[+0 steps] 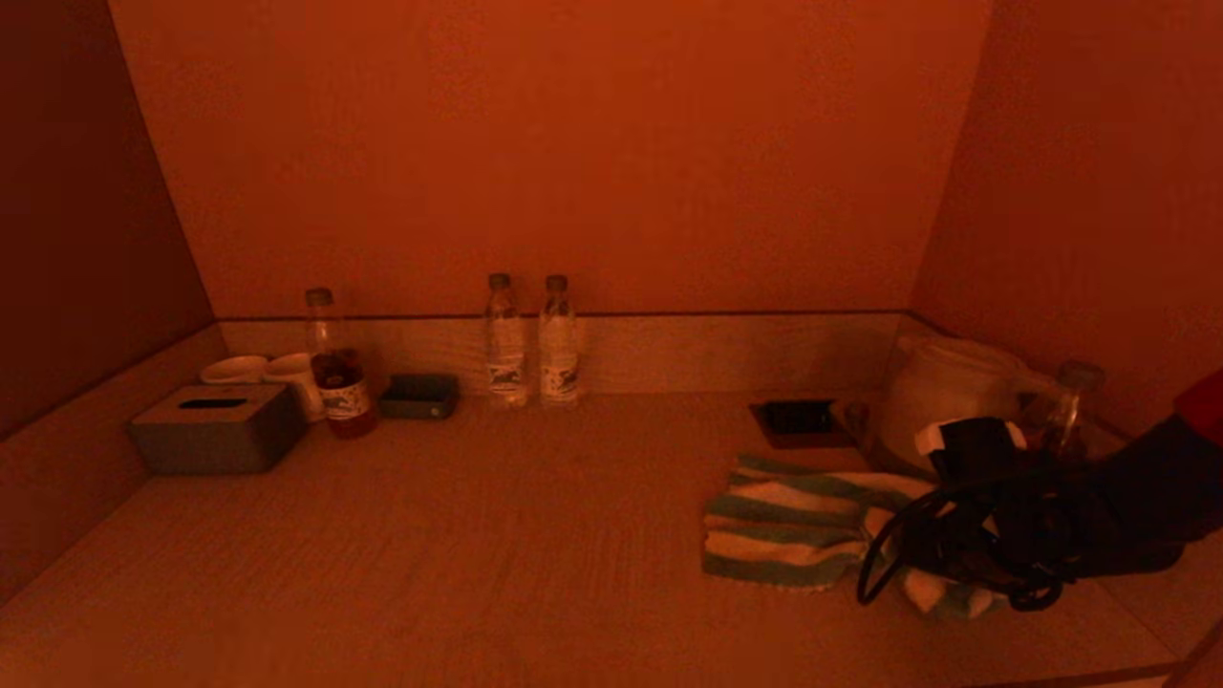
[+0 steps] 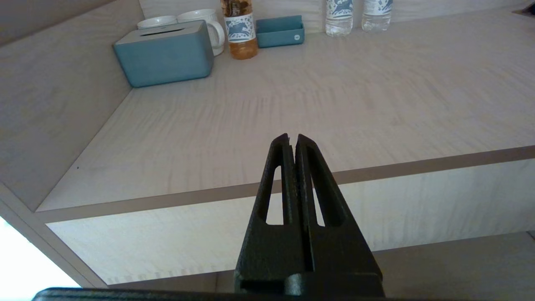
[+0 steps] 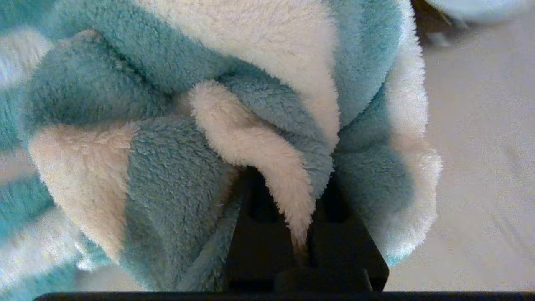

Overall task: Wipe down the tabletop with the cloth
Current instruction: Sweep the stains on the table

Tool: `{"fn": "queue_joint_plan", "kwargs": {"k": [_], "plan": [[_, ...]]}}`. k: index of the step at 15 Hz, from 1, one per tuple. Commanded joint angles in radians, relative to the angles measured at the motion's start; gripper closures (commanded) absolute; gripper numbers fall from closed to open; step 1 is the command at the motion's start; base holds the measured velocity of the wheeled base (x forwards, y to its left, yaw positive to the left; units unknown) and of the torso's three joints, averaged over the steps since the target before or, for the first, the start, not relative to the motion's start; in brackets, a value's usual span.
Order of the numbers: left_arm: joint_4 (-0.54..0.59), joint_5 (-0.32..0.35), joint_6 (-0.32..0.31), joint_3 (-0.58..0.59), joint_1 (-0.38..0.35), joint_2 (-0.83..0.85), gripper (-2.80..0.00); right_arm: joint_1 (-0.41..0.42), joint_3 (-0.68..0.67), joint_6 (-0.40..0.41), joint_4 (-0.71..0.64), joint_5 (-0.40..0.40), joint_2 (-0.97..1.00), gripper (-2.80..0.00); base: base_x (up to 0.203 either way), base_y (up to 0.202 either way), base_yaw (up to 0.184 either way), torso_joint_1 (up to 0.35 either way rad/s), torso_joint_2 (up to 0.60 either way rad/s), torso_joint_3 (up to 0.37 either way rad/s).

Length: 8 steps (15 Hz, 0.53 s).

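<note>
Right gripper [image 3: 303,234] is sitting nearest the lens, its fingers pinching a fold of the cloth [image 3: 175,125] — fluffy, striped teal and white, bunching up around the black fingers. In the head view the same gripper [image 1: 941,564] is resting low at the right side of the tabletop [image 1: 497,535], with the cloth [image 1: 793,526] lying partly flat on the wood and spreading out toward the robot's left from the grip point. Left gripper [image 2: 292,140] is hanging off the front edge of the tabletop [image 2: 317,108], fingers pressed together with nothing between them — not touching the surface. Along the back wall, a tissue box [image 1: 218,428] is sitting at the left with two white cups [image 1: 268,371] behind it, a bottle of dark liquid [image 1: 339,368] just beside the cups, and a small tray [image 1: 420,396] next to that. Two water bottles [image 1: 531,342] are standing side by side near the back centre. A white kettle [image 1: 941,390] is standing in the right back corner, behind the right arm, with a small brown tray with a dark item on it beside it.
</note>
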<state>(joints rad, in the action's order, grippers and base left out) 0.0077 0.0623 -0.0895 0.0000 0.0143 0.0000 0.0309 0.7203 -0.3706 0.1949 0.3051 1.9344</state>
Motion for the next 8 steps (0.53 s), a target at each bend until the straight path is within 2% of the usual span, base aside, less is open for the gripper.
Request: {"fn": "queue_joint_plan", "kwargs": {"k": [1, 8], "plan": [[0.000, 0.001, -0.001, 0.000, 0.000, 0.000, 0.00, -0.002, -0.066, -0.008, -0.002, 0.002, -0.036, 0.00, 0.000, 0.000, 0.000, 0.000, 0.00, 0.000], [0.000, 0.001, -0.001, 0.000, 0.000, 0.000, 0.00, -0.012, -0.128, -0.010, -0.003, 0.000, -0.117, 0.00, 0.000, 0.000, 0.000, 0.000, 0.00, 0.000]]}}
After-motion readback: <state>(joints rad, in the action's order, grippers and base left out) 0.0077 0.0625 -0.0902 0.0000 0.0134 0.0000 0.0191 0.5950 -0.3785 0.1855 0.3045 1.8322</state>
